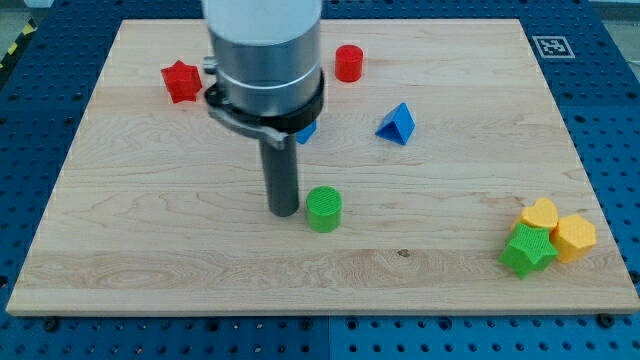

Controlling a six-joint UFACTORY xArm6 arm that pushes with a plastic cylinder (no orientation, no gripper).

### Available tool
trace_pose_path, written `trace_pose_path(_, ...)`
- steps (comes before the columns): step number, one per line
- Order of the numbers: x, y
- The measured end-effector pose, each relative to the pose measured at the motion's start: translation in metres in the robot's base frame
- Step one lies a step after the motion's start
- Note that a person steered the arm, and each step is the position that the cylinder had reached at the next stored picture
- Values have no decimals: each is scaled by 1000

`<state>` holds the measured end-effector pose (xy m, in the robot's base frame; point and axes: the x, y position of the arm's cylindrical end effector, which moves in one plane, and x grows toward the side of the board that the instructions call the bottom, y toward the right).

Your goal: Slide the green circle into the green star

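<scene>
The green circle (323,209) is a short green cylinder near the middle of the wooden board. My tip (284,212) stands just left of it, nearly touching its left side. The green star (528,250) lies far to the view's right, near the board's bottom right corner, pressed against a yellow heart (540,214) and a yellow hexagon (574,238).
A red star (181,81) lies at the top left and a red cylinder (348,63) at the top middle. A blue triangle (397,124) sits right of the arm. Another blue block (306,132) is mostly hidden behind the arm. The board (150,250) ends near the view's bottom.
</scene>
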<state>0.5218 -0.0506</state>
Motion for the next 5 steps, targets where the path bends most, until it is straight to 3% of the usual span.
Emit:
trace_pose_path(2,0,4)
trace_pose_path(5,13,111)
